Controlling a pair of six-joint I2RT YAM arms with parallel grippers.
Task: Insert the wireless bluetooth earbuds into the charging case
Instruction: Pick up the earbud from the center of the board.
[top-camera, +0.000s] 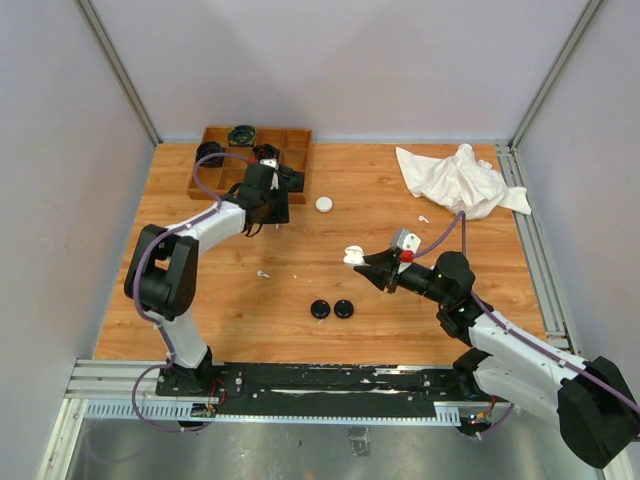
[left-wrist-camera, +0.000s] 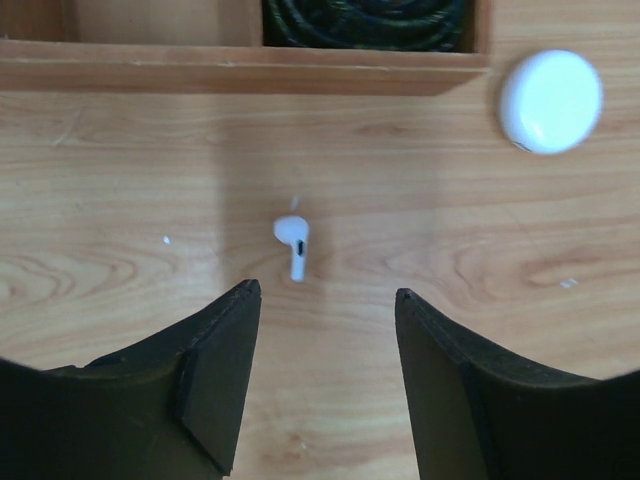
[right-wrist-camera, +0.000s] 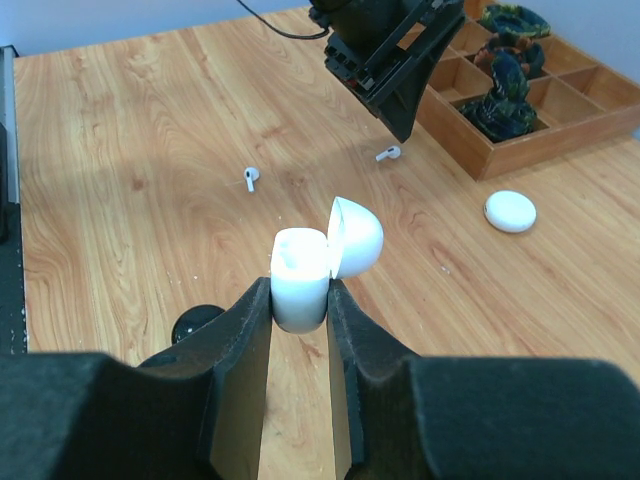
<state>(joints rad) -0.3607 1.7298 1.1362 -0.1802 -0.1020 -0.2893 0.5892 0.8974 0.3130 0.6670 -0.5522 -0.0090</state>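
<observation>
A white earbud (left-wrist-camera: 293, 243) lies on the wood just beyond the tips of my left gripper (left-wrist-camera: 325, 290), which is open with nothing between its fingers. From the right wrist the same earbud (right-wrist-camera: 388, 154) shows beneath the left gripper (right-wrist-camera: 390, 70). A second white earbud (right-wrist-camera: 250, 178) lies further left on the table (top-camera: 263, 272). My right gripper (right-wrist-camera: 300, 292) is shut on a white charging case (right-wrist-camera: 300, 275) whose lid (right-wrist-camera: 356, 237) stands open. In the top view that case (top-camera: 353, 256) hangs mid-table above the wood.
A wooden compartment tray (top-camera: 300, 140) with dark items stands at the back left. A closed white case (top-camera: 324, 204) lies beside it. Two black cases (top-camera: 320, 309) (top-camera: 344, 309) sit near the front. A crumpled white cloth (top-camera: 460, 180) lies at the back right, with a small white piece (top-camera: 423, 218) near it.
</observation>
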